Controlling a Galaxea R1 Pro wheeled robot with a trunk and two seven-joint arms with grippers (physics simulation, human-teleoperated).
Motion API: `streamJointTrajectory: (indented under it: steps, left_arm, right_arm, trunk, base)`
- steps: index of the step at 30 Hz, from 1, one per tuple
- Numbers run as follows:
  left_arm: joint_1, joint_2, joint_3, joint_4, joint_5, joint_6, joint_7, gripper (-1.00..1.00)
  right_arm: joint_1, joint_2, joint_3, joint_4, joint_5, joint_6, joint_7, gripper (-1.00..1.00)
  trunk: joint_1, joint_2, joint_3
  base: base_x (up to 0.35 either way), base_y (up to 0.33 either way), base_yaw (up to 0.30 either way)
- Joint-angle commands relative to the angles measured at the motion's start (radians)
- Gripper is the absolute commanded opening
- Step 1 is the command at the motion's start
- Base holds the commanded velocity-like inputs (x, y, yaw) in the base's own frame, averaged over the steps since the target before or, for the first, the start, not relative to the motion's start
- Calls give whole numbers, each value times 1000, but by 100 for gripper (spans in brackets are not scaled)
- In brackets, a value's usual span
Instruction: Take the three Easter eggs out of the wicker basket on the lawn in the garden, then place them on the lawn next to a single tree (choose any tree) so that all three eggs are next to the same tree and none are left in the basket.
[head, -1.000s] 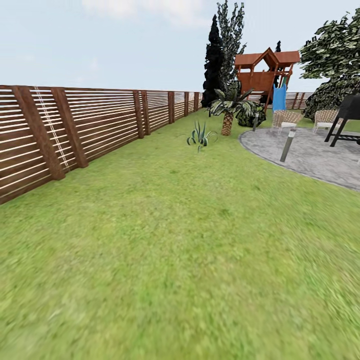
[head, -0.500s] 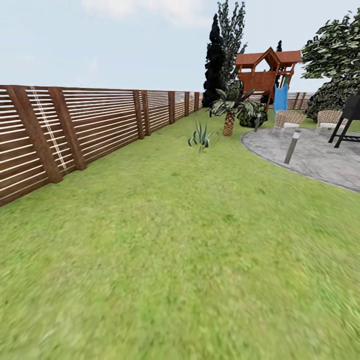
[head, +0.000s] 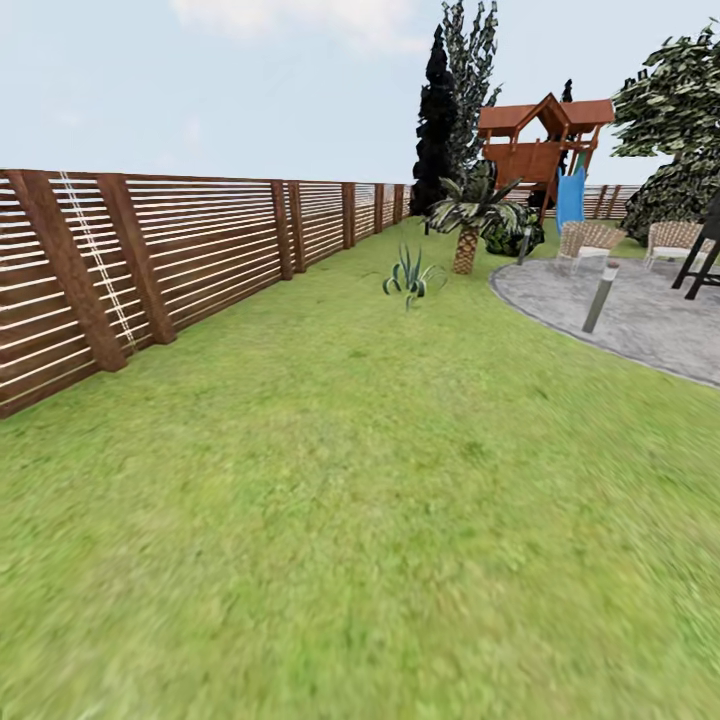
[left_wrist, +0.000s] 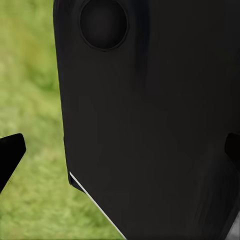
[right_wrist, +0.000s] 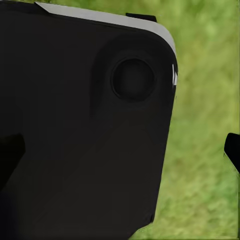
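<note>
Lawn (head: 360, 520) ahead, fence (head: 150, 260) left, playset (head: 540, 150) far off. My jaws: fingertips wide apart, both released, grasping nothing.

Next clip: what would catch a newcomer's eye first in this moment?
The wooden playset with its blue slide stands far off at upper right, behind a small palm. A brown slat fence runs along the left of the broad lawn, and a grey paved patio lies right.

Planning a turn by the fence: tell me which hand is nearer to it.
Probably left. The fence runs along the robot's left, so the left hand is on its side, the right hand farther across.
</note>
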Motion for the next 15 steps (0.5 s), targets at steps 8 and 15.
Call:
streamJointTrajectory:
  steps: [8,15]
  left_arm:
    - [1,0,2,-2,1,0,2,100]
    - [1,-5,34,-2,1,-2,7,100]
  right_arm:
    - [-1,-1,0,0,9,-3,0,100]
    - [-1,-3,-2,-1,8,-40,0,100]
  trunk:
    - [1,0,-1]
    - [1,0,-1]
  base:
    - [313,101,148]
    - [316,100,4]
